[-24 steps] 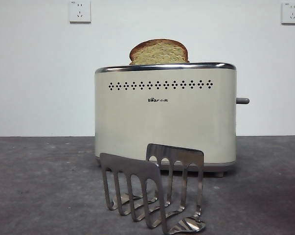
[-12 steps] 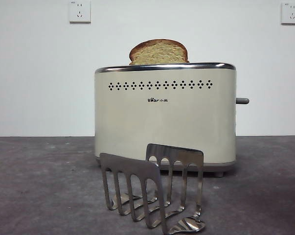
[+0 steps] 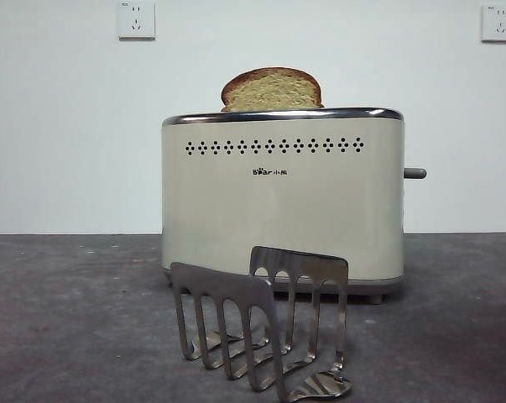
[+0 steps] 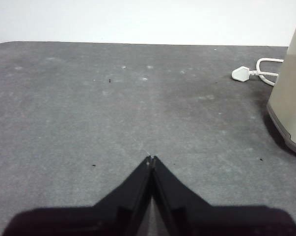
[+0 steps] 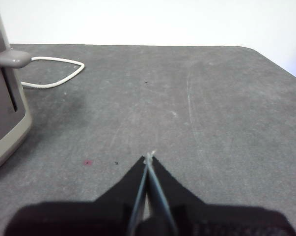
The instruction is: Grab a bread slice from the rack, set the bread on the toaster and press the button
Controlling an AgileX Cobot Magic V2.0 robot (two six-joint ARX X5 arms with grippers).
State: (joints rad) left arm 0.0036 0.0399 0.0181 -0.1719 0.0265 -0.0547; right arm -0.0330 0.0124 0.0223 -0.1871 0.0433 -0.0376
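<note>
The cream toaster (image 3: 282, 197) stands mid-table in the front view. A slice of bread (image 3: 272, 90) pokes upright out of its top slot. The grey button (image 3: 414, 173) sticks out from its right side, also visible as the button (image 5: 12, 58) in the right wrist view. In front of the toaster stands the steel rack (image 3: 261, 323) with nothing in it. My left gripper (image 4: 151, 159) is shut, low over bare table, to the left of the toaster's corner (image 4: 290, 98). My right gripper (image 5: 148, 157) is shut too, on the toaster's lever side (image 5: 5, 108).
A white plug (image 4: 241, 73) and cable (image 5: 54, 73) lie on the grey table behind the toaster. Two wall sockets (image 3: 136, 18) sit high on the white wall. Neither arm appears in the front view.
</note>
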